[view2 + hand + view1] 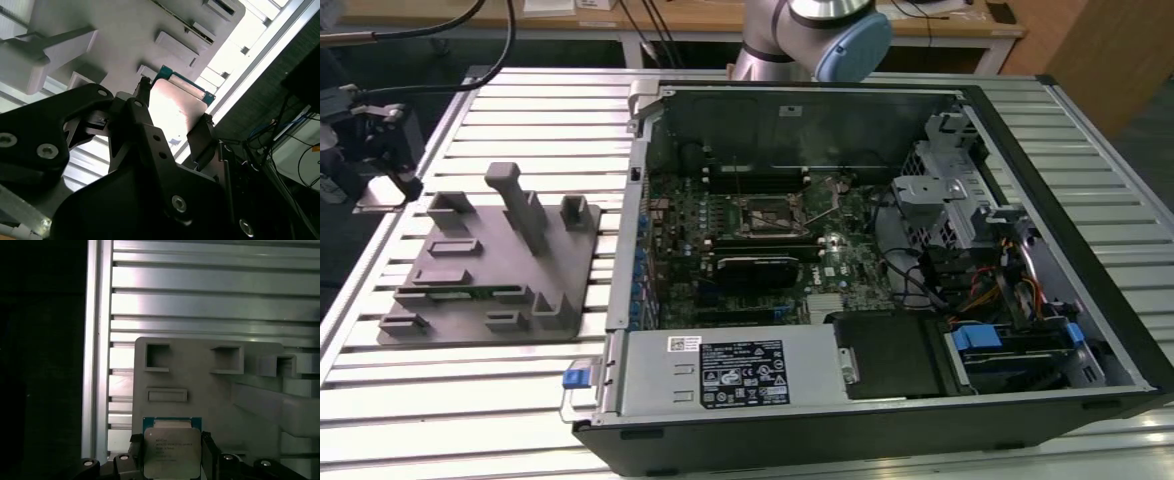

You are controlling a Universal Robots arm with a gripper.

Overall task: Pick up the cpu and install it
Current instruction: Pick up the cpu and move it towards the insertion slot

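Note:
The cpu (171, 450) is a flat square chip with a silver-grey top plate and a green rim. It sits between my gripper's (172, 457) two black fingers (210, 455), which are shut on its opposite edges. The second wrist view shows the same grip on the cpu (176, 107), held above the grey fixture tray (150, 30). In the exterior view my gripper (384, 180) hangs at the table's left edge, just past the tray (480, 260). The motherboard socket (761, 212) lies open-topped inside the computer case, far to the exterior view's right of the gripper.
The open computer case (854, 250) takes up the table's middle and right, with raised walls, a power supply (734, 375) at the front and drive bays (947, 200). Upright posts (520, 205) rise from the tray. The slatted table's (200, 295) edge is close by the gripper.

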